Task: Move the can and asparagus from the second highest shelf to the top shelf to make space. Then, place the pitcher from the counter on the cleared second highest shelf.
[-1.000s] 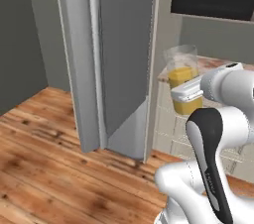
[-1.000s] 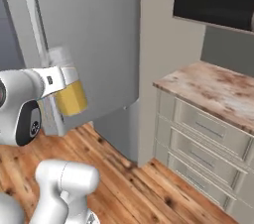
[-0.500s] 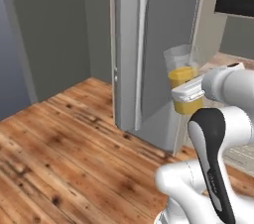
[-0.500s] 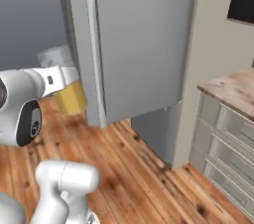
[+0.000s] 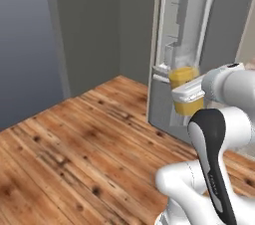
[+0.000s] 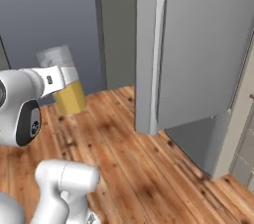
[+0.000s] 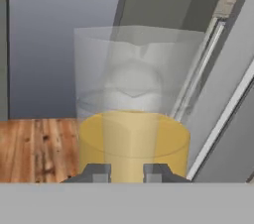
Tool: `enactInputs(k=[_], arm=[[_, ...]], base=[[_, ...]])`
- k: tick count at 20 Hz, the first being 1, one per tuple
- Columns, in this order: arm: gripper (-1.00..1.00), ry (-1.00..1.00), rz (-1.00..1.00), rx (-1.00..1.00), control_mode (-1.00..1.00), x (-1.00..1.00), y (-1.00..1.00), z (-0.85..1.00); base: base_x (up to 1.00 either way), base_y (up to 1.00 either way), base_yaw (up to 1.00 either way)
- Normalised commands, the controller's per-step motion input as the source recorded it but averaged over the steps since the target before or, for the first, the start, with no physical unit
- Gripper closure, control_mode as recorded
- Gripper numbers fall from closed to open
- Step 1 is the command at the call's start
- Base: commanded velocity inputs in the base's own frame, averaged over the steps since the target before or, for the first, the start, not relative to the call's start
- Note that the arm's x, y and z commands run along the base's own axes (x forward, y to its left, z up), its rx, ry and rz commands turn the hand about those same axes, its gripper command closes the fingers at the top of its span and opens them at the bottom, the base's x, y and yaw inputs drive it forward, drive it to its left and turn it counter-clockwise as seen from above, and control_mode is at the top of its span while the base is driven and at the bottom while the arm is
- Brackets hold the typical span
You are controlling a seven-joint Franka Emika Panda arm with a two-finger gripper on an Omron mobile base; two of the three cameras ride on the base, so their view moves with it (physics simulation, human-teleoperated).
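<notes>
My gripper [image 7: 127,173] is shut on the pitcher [image 7: 133,119], a tall clear container about half full of orange-yellow liquid, held upright. Both dark fingertips [image 7: 101,173] pinch its handle. In the left base view the pitcher [image 5: 182,77] hangs in front of the open fridge door, with the gripper [image 5: 188,94] clamped on its handle. From the right base view the pitcher [image 6: 66,88] sits left of the door, the gripper [image 6: 60,80] on its handle. The can, asparagus, both shelves and the counter are out of view.
A tall grey fridge door [image 6: 198,44] stands open at the right, and the fridge's white interior shows just behind the pitcher. Wooden floor [image 5: 74,144] spreads to the left. Grey walls stand behind. A cream cabinet edge [image 6: 244,134] is at far right.
The whole picture has swung as the base turned: counter and drawers slid out of view and the fridge's interior came into sight. The pitcher stays in the shut gripper.
</notes>
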Motion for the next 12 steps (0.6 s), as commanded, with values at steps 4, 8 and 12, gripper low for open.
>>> enactInputs(k=[4,8,12], arm=[[1.00,0.00,0.00,0.00,1.00,0.00,0.00,0.00],[1.00,0.00,0.00,0.00,1.00,0.00,0.00,0.00],[1.00,0.00,0.00,0.00,1.00,0.00,0.00,0.00]], base=[[0.31,0.80,0.10],[0.52,0.22,-0.04],[0.60,0.04,-0.20]])
